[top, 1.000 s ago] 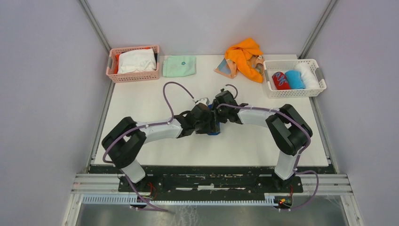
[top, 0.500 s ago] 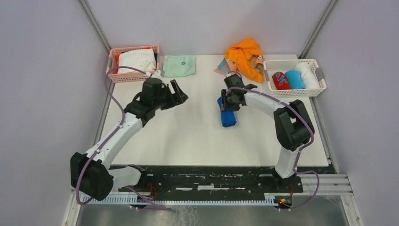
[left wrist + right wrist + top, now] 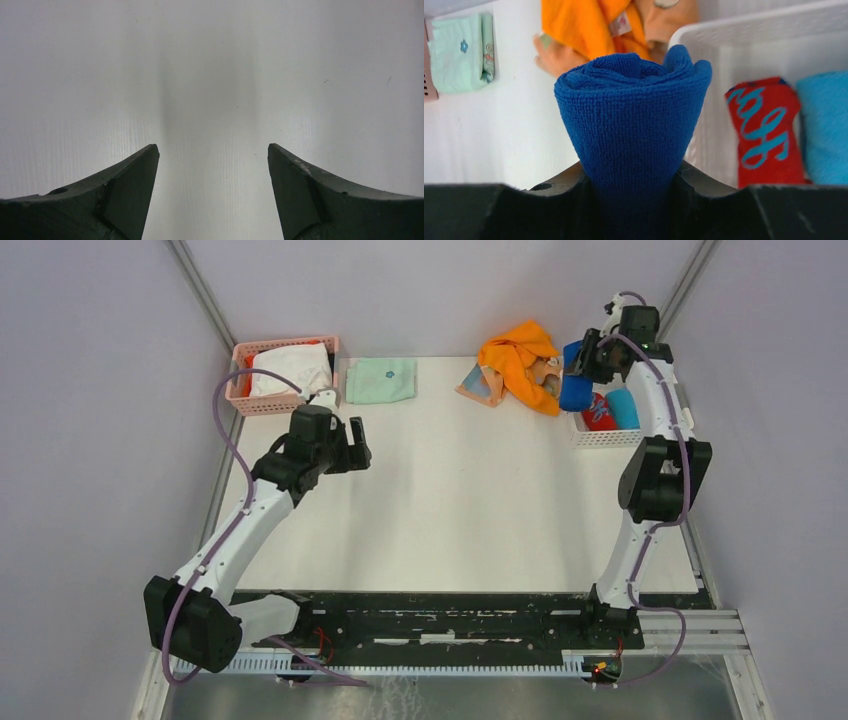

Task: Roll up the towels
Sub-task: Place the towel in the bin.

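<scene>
My right gripper (image 3: pixel 585 368) is shut on the rolled royal blue towel (image 3: pixel 634 115) and holds it in the air over the left end of the white basket (image 3: pixel 640 436); the roll also shows in the top view (image 3: pixel 574 392). The bright orange towel (image 3: pixel 518 358) lies crumpled at the table's back, on top of the peach towel (image 3: pixel 478 387). Both show in the right wrist view, orange (image 3: pixel 574 25) and peach (image 3: pixel 674 17). My left gripper (image 3: pixel 358 445) is open and empty over bare table at the left; its fingers (image 3: pixel 130 185) frame only white surface.
The white basket holds a red roll with blue lettering (image 3: pixel 766 135) and a light blue roll (image 3: pixel 824 125). A pink basket (image 3: pixel 283 400) with white cloth stands at the back left. A folded mint-green cloth (image 3: pixel 381 380) lies beside it.
My right gripper picked the blue roll up off the table's middle and carried it back right to the white basket. My left arm pulled away to the left and opened.
</scene>
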Action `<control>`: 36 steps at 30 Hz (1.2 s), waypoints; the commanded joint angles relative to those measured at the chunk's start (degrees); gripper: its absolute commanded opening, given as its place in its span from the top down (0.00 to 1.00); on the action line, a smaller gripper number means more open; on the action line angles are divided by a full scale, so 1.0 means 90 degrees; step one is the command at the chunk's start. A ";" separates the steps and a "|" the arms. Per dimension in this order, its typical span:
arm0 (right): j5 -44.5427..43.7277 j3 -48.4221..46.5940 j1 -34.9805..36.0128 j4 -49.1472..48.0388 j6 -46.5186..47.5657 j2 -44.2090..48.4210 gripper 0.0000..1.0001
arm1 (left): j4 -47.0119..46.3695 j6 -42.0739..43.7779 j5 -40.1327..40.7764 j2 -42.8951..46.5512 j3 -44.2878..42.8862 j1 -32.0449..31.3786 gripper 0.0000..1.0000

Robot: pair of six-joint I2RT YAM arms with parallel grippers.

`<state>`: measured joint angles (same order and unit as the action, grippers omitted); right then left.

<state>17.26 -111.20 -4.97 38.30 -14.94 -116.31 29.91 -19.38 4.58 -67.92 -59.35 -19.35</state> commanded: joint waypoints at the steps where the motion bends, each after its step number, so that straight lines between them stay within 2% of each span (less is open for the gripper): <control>1: 0.1052 -0.1203 -0.0392 0.0164 0.0324 -0.0947 0.62 | -0.0205 0.0574 0.0357 0.0060 0.0112 0.0002 0.13; 5: 0.1380 -0.2104 -0.0660 0.0272 0.0395 -0.1760 0.62 | -0.0216 0.0600 0.0441 -0.0018 0.0167 0.0002 0.13; 8: 0.1432 -0.2321 -0.0764 0.0360 0.0464 -0.2158 0.62 | -0.0215 0.0615 0.0460 -0.0072 0.0188 0.0002 0.13; 16: 0.0795 -0.1728 -0.0952 0.0545 0.0956 -0.2288 0.61 | -0.0228 0.0600 0.0399 -0.0114 0.0215 0.0002 0.13; 23: 0.0192 -0.1713 -0.1092 0.1102 0.1552 -0.2301 0.60 | -0.0266 0.0595 0.0345 -0.0154 0.0237 0.0005 0.13; 30: 0.0095 -0.1665 -0.1064 0.1191 0.1723 -0.2259 0.60 | -0.0289 0.0590 0.0292 -0.0187 0.0251 0.0000 0.13; 36: -0.0552 -0.1622 -0.0804 0.1434 0.2051 -0.2438 0.57 | -0.0321 0.0590 0.0245 -0.0207 0.0276 0.0002 0.13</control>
<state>18.09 -126.61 -13.47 48.16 0.25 -138.39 29.61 -16.64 7.35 -69.76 -56.82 -19.35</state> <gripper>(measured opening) 0.452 0.866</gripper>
